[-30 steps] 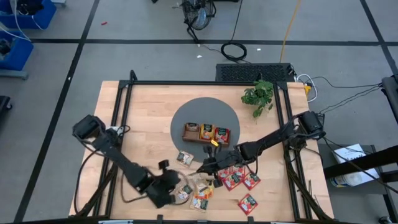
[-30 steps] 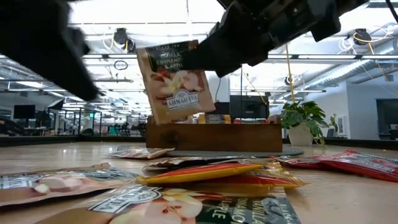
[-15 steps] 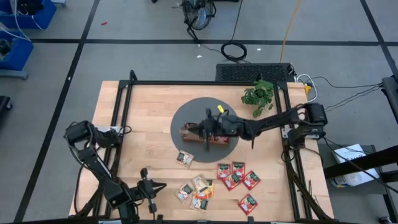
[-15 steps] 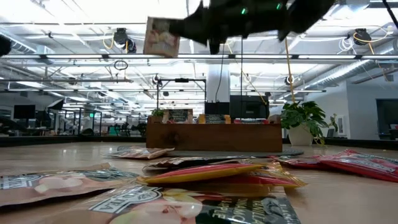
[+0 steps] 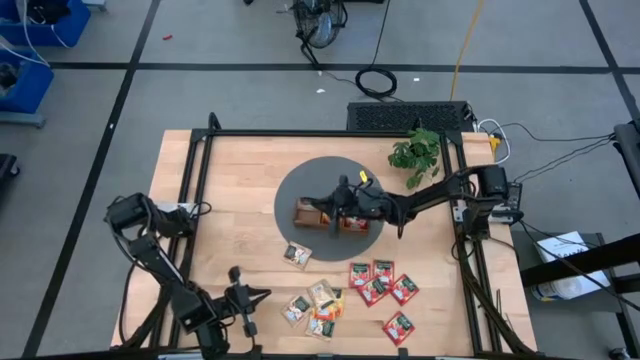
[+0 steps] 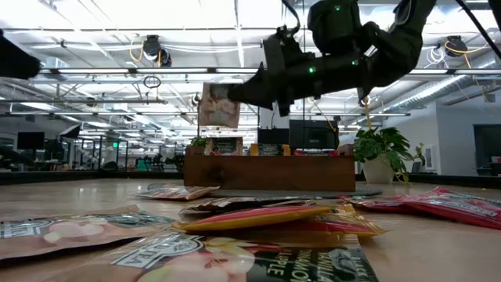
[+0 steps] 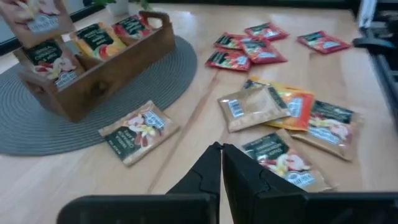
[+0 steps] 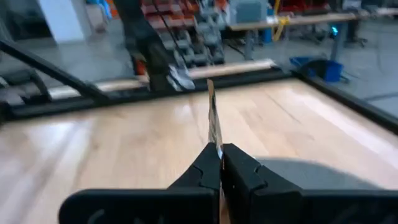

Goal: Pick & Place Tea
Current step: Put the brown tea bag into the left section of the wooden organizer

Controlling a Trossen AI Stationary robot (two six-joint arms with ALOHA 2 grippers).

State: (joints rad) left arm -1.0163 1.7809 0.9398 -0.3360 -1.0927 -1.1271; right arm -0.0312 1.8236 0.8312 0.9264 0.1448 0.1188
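One tea packet point(image 5: 322, 206) has travelled with the right jaws point(image 5: 326, 208) from above the loose pile to over the tray point(image 5: 352, 223)'s end compartment, so release looks close. From above, the right arm stretches across the grey mat point(image 5: 290, 190); the left jaws point(image 5: 248, 297), pressed together, have pulled back to the surface's near edge. Low down, the packet point(image 6: 218, 105) hangs upright, pinched, above the tray point(image 6: 266, 173). At the left wrist, loose packets point(image 7: 262, 107) lie just ahead of the jaws.
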